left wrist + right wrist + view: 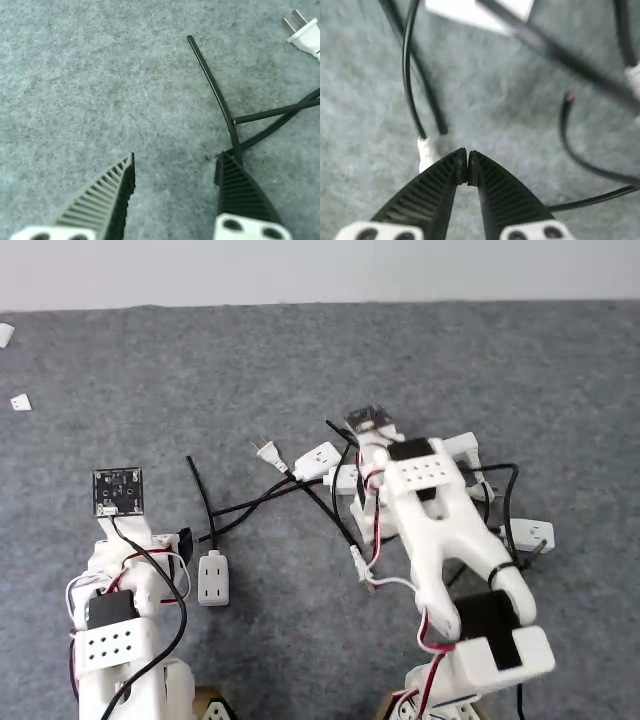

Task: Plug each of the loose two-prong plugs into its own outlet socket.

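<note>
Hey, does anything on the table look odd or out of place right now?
Yes. The black cords lie crossed in a tangle. One cord end stops bare, with no plug on it, not far from the loose white plug. Another cut end shows a red tip.

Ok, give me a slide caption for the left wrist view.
Open left gripper over grey carpet, beside black cables, loose white plug beyond.

high: overhead, far, down on table [520,370] | wrist views: close, downward | high+left wrist share white plug [306,36]
</note>
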`<state>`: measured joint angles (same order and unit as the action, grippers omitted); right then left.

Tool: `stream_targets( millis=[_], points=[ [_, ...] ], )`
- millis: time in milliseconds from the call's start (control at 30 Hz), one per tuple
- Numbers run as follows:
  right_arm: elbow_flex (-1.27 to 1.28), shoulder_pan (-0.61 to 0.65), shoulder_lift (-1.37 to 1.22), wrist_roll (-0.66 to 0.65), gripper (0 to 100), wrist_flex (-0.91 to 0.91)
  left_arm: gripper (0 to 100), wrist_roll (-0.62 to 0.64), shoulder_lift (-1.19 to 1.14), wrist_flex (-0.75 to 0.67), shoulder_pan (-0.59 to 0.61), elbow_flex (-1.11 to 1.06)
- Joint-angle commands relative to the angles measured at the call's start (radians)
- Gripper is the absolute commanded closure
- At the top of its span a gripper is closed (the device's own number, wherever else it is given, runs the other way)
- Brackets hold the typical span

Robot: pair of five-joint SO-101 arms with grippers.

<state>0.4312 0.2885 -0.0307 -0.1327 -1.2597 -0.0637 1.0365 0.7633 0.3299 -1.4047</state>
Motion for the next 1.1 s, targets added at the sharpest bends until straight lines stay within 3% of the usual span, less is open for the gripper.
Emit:
stream_targets(
  millis=[0, 400, 633, 800, 1067],
  points=[
    [0.106, 0.041, 0.104, 0.008, 99.0, 0.047, 76, -0.005, 0.014, 0.006, -0.002, 0.008],
    [0.227, 0.203, 0.094, 0.012, 99.0, 0.183, 76, -0.003, 0.014, 0.008, -0.002, 0.008],
    [0.227, 0.163, 0.153, 0.02, 99.0, 0.177, 76, -0.003, 0.014, 0.009, -0.002, 0.008],
    [0.281, 0.137, 0.291, 0.138, 98.6, 0.191, 76, -0.003, 0.014, 0.009, -0.002, 0.008],
    [0.394, 0.28, 0.343, 0.133, 89.4, 0.295, 76, -0.003, 0.014, 0.009, 0.0, 0.008]
  ],
)
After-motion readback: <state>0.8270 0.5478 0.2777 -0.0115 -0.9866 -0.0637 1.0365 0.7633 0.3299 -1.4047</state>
